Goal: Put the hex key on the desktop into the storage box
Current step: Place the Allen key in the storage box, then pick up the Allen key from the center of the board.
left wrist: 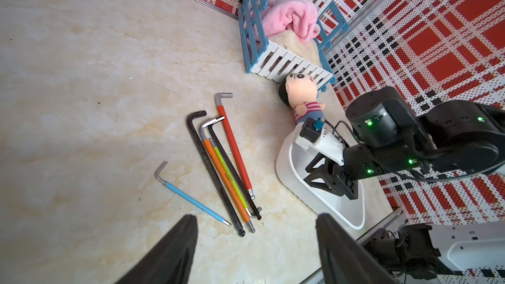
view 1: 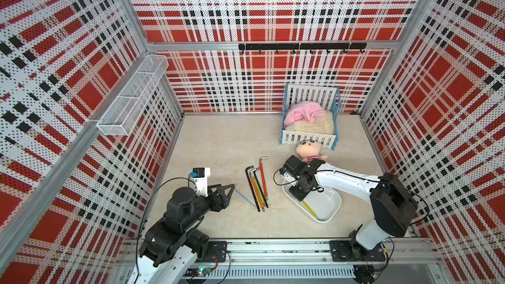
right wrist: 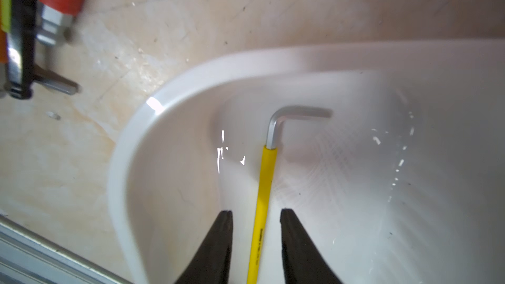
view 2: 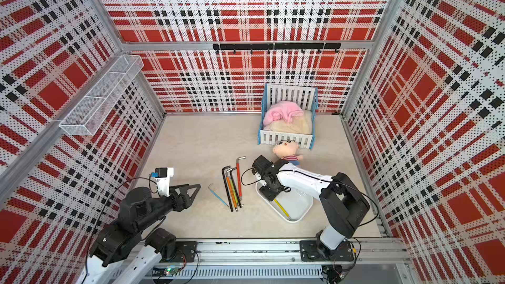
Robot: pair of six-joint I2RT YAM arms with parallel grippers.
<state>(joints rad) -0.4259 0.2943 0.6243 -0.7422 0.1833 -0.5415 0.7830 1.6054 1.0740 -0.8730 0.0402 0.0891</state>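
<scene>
Inside the storage box [right wrist: 246,61], the right wrist view showed us the yellow hex key [right wrist: 263,187] lying on the white floor, its bare bent end past the sleeve. Only that view let us judge the right gripper [right wrist: 255,211]. It was narrowly open, one finger on each side of the yellow sleeve with white showing in both gaps, so it gripped nothing. In both top views the right arm and wrist covered those fingers. We saw only the far part of the yellow hex key [view 1: 309,208] [view 2: 281,206], near the box wall that faces the other keys.

The left wrist view did not show that key, but it gave us the rest. On the surface [left wrist: 95,105] a blue hex key [left wrist: 191,200] lay by itself, and just beside it was a bundle of hex keys [left wrist: 226,170] in black, orange, yellow-green and red. All of these lay outside the box. The left gripper [left wrist: 257,215] was spread wide near the blue key and held nothing
</scene>
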